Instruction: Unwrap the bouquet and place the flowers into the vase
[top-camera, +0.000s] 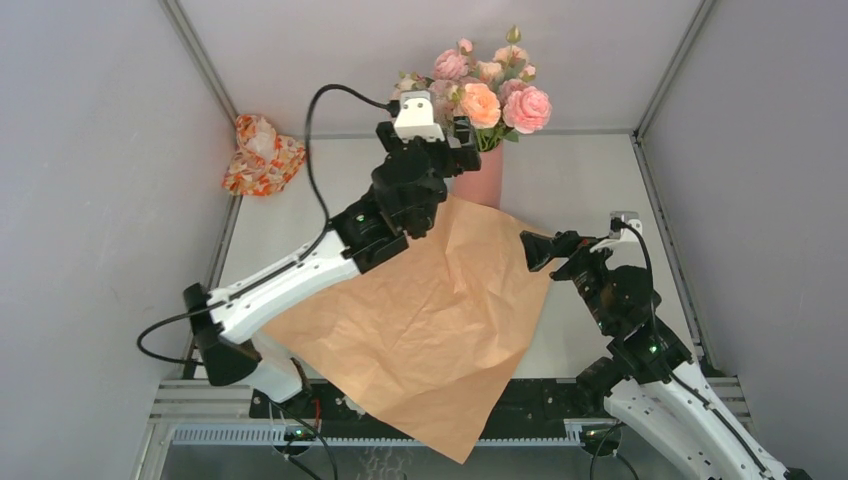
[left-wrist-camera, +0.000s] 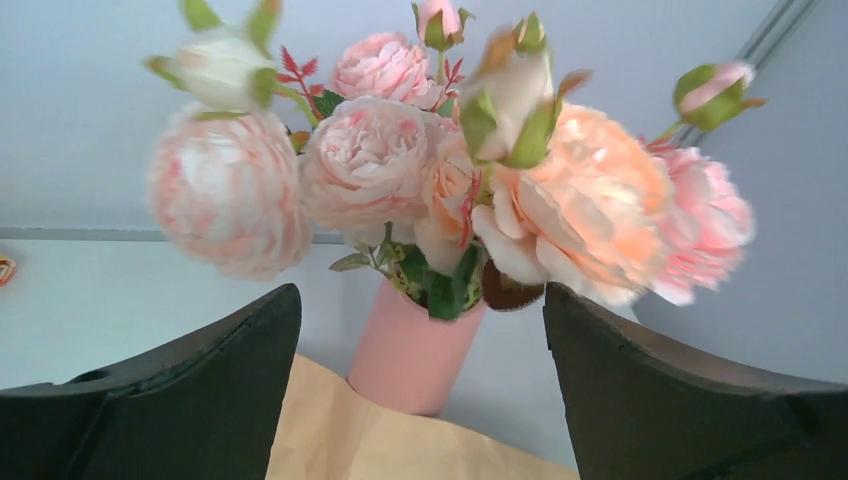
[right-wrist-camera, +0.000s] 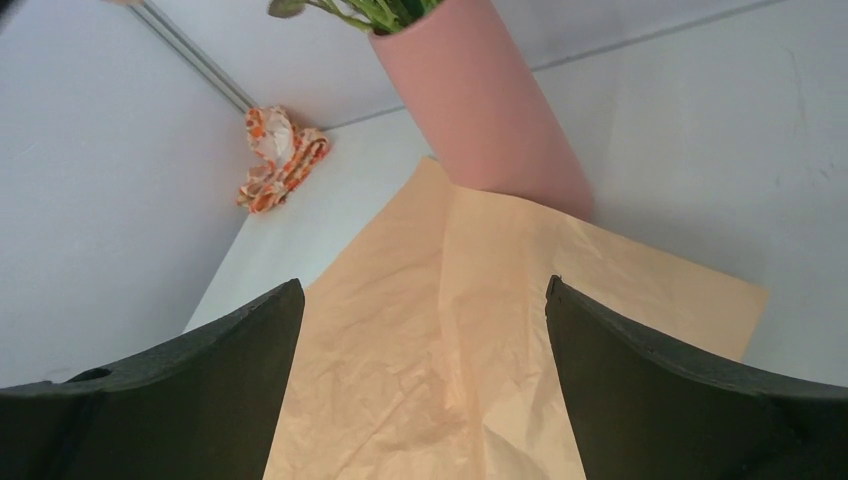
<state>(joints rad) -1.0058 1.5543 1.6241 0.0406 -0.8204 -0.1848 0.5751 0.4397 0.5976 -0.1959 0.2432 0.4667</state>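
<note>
1. Black curved fingers of the left gripper fill the lower corners of the left wrist view. Its jaws stand wide apart with nothing between them.
2. Directly ahead of the left gripper, slightly above its fingertips, sit the pink and peach rose-like flowers with green leaves. Their stems run down into the tall salmon-pink cylindrical vase, which stands upright just ahead of and below the jaws.
3. Jaws of the right gripper are likewise spread and hold nothing. The vase stands ahead of this gripper.
4. Beneath both grippers lies the crumpled tan-orange paper sheet, flat on the white table. Its far corner reaches the foot of the vase.
5. Well to the left of the left gripper lies a small orange-and-white patterned bundle.
6. Handling, by judgement:
   - The blooms look light, soft and easily crushed, and the thin stems look flexible. Grip the stems below the leaves, never the heads.
   - The vase looks rigid and smooth and may be top-heavy. Grip it at mid-body.
7. Status, by judgement: the flowers are in the vase and the task appears still under way.
</note>
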